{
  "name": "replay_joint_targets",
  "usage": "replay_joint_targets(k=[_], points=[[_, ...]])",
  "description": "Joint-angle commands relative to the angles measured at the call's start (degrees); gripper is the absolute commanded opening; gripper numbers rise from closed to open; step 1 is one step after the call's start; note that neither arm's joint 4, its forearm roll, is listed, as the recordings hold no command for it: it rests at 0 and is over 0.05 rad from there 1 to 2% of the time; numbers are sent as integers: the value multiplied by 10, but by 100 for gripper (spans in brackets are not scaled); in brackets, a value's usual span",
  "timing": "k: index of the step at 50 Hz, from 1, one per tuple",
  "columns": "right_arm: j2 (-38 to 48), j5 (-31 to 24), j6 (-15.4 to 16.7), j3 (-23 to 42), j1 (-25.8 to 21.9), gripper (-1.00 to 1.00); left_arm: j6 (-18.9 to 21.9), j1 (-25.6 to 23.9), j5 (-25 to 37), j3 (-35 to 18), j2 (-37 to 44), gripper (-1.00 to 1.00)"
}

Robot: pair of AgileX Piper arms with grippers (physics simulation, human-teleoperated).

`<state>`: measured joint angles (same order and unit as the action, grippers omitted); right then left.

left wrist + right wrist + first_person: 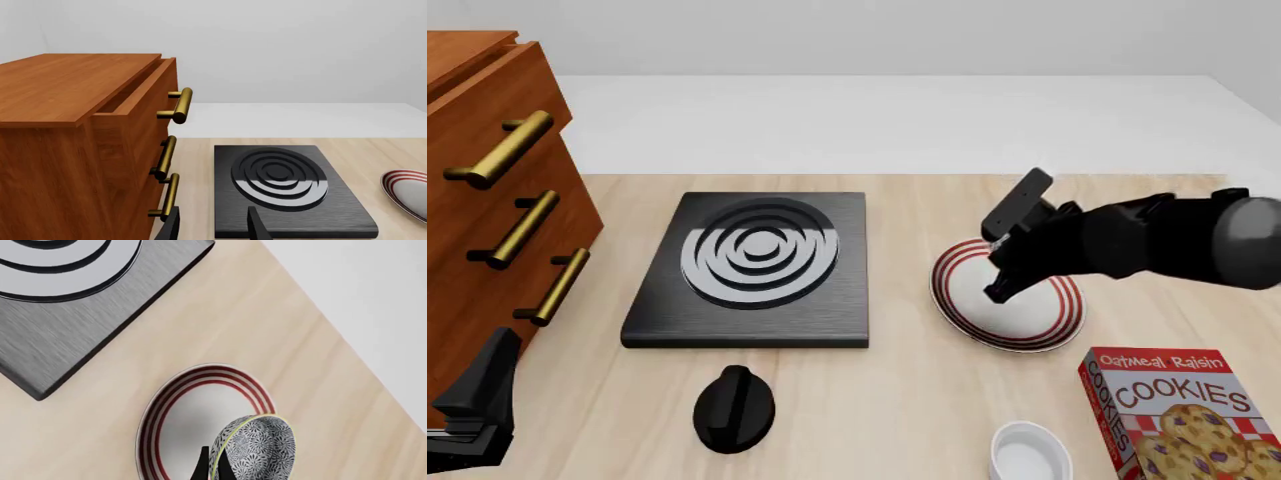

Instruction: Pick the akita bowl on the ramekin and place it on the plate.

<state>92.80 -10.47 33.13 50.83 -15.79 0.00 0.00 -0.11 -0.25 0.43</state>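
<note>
Pale wood tabletop [908,390] under a blank grey-white backdrop carries everything, and the plate [1054,300] serves as the landmark. Above it hangs the right gripper [212,467], fingers closed narrowly on the rim of the bowl [257,450], which the right wrist view shows tilted on edge, speckled inside facing the camera, over the plate's near part. Whether the bowl already touches the plate cannot be told; in the front view the arm hides it. The ramekin [1028,452] stands bare, well nearer the camera than the plate, beside the cookie box [1174,415]. To the plate's left lies the stove slab [754,270], with a black knob [734,408] in front of it, and a wooden cabinet [487,200] stands farther left. The left gripper [212,225] waits near the cabinet, fingers spread and holding nothing. Judging by this, the carry is done and placing is in hand: the next move calls for levelling the bowl, lowering it to the plate's centre, then opening the fingers.
</note>
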Motion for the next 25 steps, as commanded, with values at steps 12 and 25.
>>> replay_joint_targets(k=[12, 25], points=[[24, 6, -5, 6, -2, -100, 0, 0, 0, 0, 0, 100], [46, 27, -13, -2, 0, -100, 0, 0, 0, 0, 0, 100]])
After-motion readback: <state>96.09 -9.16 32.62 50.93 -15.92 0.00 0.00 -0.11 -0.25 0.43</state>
